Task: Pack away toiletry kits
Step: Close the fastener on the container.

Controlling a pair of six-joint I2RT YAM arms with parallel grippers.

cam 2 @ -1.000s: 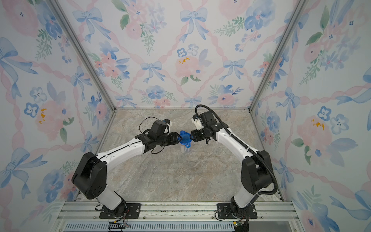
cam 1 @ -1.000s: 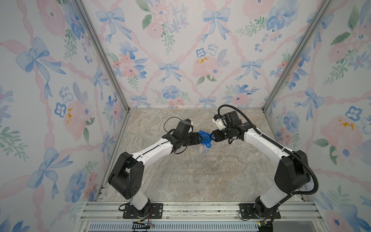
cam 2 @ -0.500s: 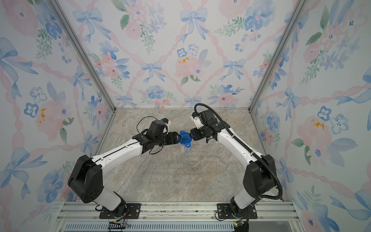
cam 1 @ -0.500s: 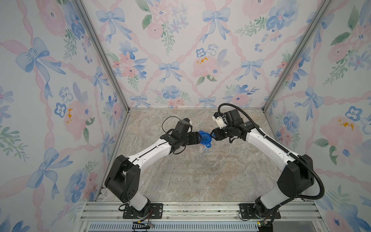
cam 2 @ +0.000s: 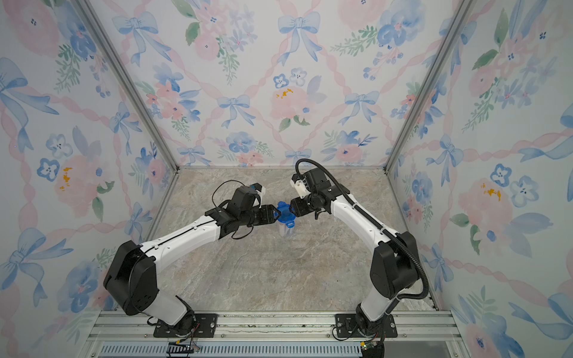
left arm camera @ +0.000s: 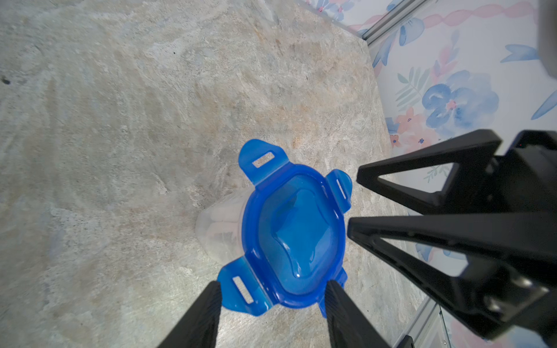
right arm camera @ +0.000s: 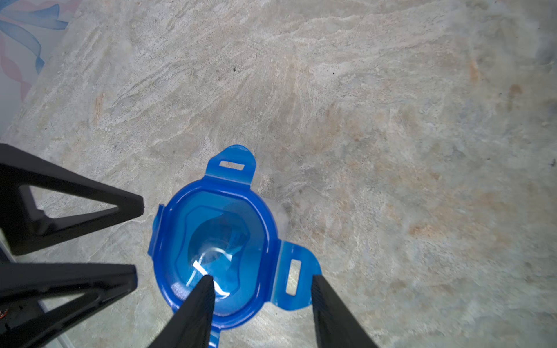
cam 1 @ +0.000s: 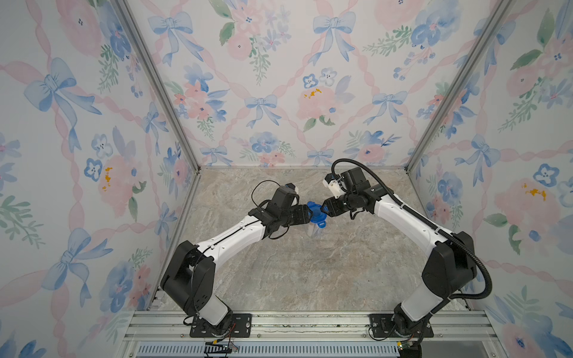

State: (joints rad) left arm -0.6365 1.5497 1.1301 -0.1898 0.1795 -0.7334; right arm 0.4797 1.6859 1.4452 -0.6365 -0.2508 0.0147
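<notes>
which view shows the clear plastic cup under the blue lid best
The left wrist view: the clear plastic cup shows a broad stretch of wall under the round blue tabbed lid, pale shapes inside. The right wrist view catches only a sliver; both top views show it small and faint.

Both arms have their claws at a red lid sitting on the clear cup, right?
Not red: the lid is blue, as both wrist views show. It does sit on the clear cup, with the left gripper and right gripper at it.
</notes>
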